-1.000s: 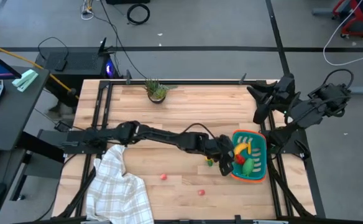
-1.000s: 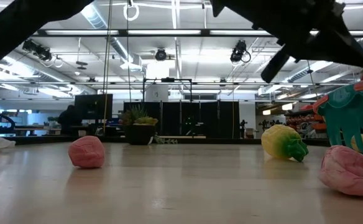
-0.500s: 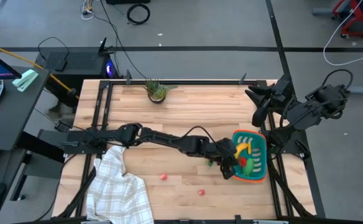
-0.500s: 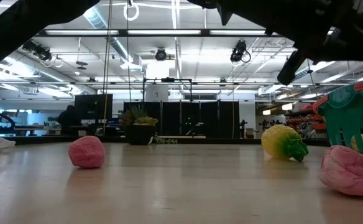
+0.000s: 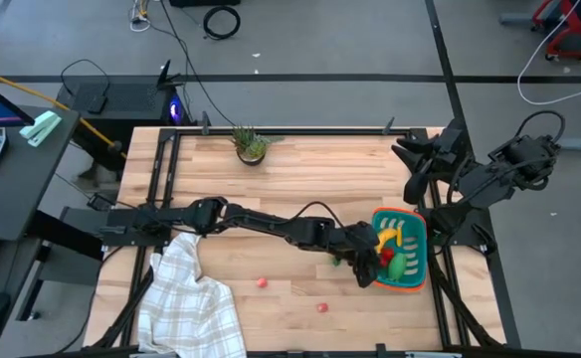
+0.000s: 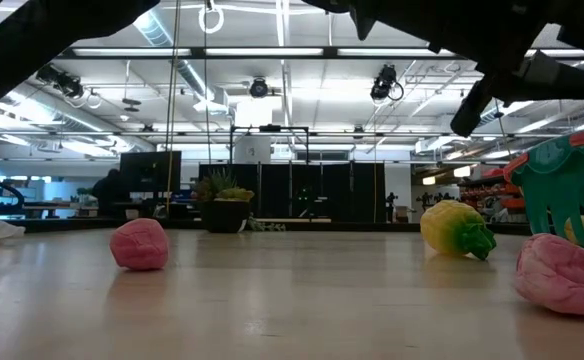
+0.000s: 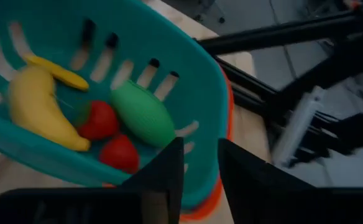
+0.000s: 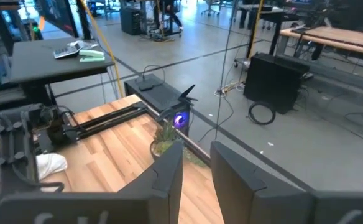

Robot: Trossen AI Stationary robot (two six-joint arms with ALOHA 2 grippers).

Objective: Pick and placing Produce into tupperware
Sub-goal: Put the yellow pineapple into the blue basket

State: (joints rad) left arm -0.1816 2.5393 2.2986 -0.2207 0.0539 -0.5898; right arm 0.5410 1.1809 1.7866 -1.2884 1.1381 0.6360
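Note:
The teal tub with an orange rim [image 5: 416, 237] sits at the table's right side. In it lie a yellow banana [image 7: 38, 106], a green oblong vegetable [image 7: 143, 114] and two red fruits [image 7: 99, 120]. My left gripper [image 7: 201, 168] hovers over the tub's left rim [image 5: 372, 267], open and empty. The yellow pepper with a green stem [image 6: 456, 229] lies on the table just left of the tub. Two small red fruits [image 5: 262, 281] [image 5: 322, 307] rest on the wood nearer the front edge. My right gripper [image 8: 197, 177], open, waits off the table's far right corner [image 5: 415, 164].
A white checked cloth [image 5: 193, 301] is heaped at the near left corner. A small potted plant [image 5: 251, 145] stands at the far edge. Black frame rails [image 5: 161, 179] run along the table's sides. Bare wood lies in the middle.
My left gripper has shifted a little toward the table's right edge, over the tub. A red and green piece that showed above the tub's rim in the low view a second ago no longer shows there.

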